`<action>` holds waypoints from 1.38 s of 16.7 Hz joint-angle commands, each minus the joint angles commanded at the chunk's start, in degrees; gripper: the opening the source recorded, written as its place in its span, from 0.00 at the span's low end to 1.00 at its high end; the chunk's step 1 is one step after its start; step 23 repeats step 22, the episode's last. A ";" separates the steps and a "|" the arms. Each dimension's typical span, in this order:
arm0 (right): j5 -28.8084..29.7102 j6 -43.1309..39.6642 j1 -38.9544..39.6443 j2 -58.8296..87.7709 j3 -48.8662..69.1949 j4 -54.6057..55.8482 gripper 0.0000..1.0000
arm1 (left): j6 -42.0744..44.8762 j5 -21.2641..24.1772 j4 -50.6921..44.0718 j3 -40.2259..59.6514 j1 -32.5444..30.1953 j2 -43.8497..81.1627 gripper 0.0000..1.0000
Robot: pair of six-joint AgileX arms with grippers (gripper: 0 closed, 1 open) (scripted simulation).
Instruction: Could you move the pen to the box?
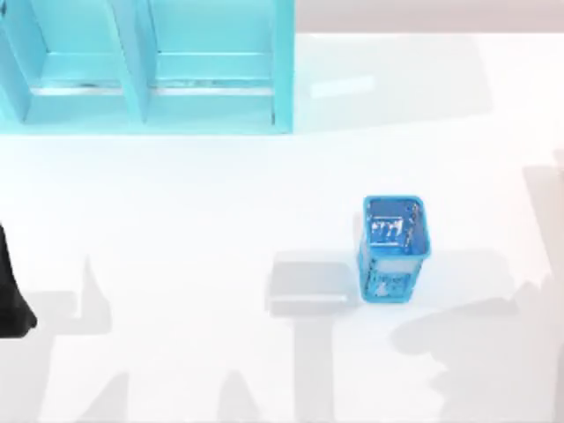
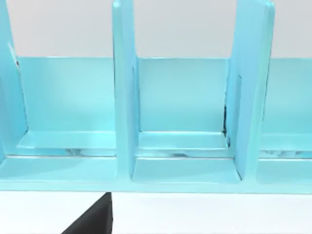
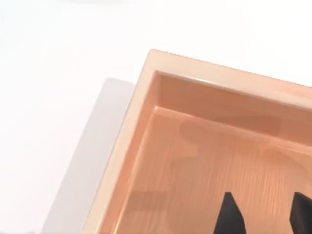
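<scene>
On the white table [image 1: 220, 220] stand one blue mesh cup [image 1: 394, 247] and one shelf [image 1: 150, 70]. Over one wooden box [image 3: 204, 170], the right gripper [image 3: 265, 214] hangs released, empty.

Right claw [image 3: 263, 214]: fingers apart, nothing between them. Left arm [image 1: 11, 291] at table's left edge.

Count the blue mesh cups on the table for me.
1. The blue mesh cup stands right of centre on the white table in the top view. Others could lie beyond that view's edges.
</scene>
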 joint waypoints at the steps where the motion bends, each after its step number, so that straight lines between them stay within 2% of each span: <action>1: 0.00 0.00 0.00 0.00 0.00 0.00 0.00 | 0.00 0.00 0.00 0.00 0.00 0.00 1.00; 3: 0.00 0.00 0.00 0.00 0.00 0.00 0.00 | 0.00 0.00 0.00 0.00 0.00 0.00 1.00; 16: 0.00 0.00 0.00 0.00 0.00 0.00 0.98 | 0.00 0.00 0.00 0.00 0.00 0.00 1.00; 23: 0.00 0.00 0.00 0.00 0.00 0.00 1.00 | 0.00 0.00 0.00 0.00 0.00 0.00 1.00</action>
